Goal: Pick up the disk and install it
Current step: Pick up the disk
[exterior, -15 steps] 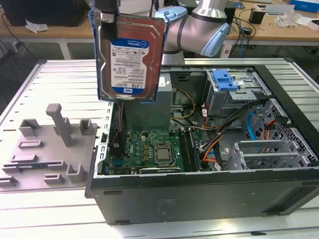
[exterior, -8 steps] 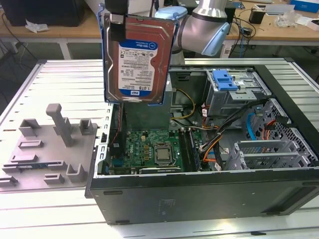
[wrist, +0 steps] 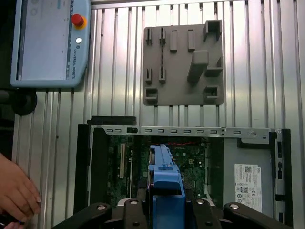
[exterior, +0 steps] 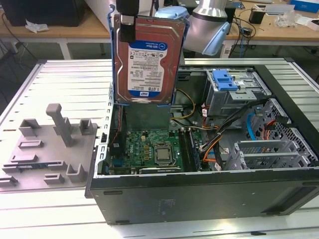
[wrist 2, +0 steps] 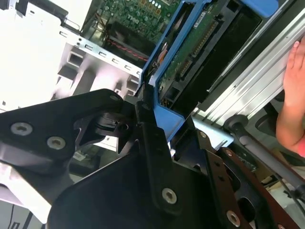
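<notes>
The claw (exterior: 127, 22) is clamped on the disk (exterior: 148, 55) and holds it in the air above the open computer case (exterior: 199, 196), clear of everything inside. In the exterior view the disk hangs upright with its blue-and-white label facing the camera. Its blue carrier frame (exterior: 113, 59) runs down both long sides. The lower edge hovers over the motherboard (exterior: 149, 147), toward the exterior view's left end of the case.

In the second wrist view the claw (wrist 2: 151, 112) has its 2 black fingers (wrist 2: 143, 129) pressed tight on the end of the blue frame — closed on it, no gap. The disk (wrist 2: 190, 50) is seen edge-on there. In the first wrist view the disk (wrist: 164, 181) is seen edge-on as a blue strip at the claw (wrist: 166, 210), with the motherboard below it.

A grey metal cage (exterior: 232, 97) topped by a blue latch (exterior: 224, 79) sits in the case toward the exterior view's right, well apart from the disk. Orange and black cables (exterior: 214, 149) trail between the cage and the motherboard.

The case lies on its side on a ribbed metal desk (exterior: 75, 84). A grey fixture plate (exterior: 45, 149) with upright pegs and slots lies on the desk beside the case, at the exterior view's left. In the first wrist view a control pendant (wrist: 47, 43) with 1 red button lies on the desk, and a person's hand (wrist: 16, 193) rests on the desk near the case's side.
</notes>
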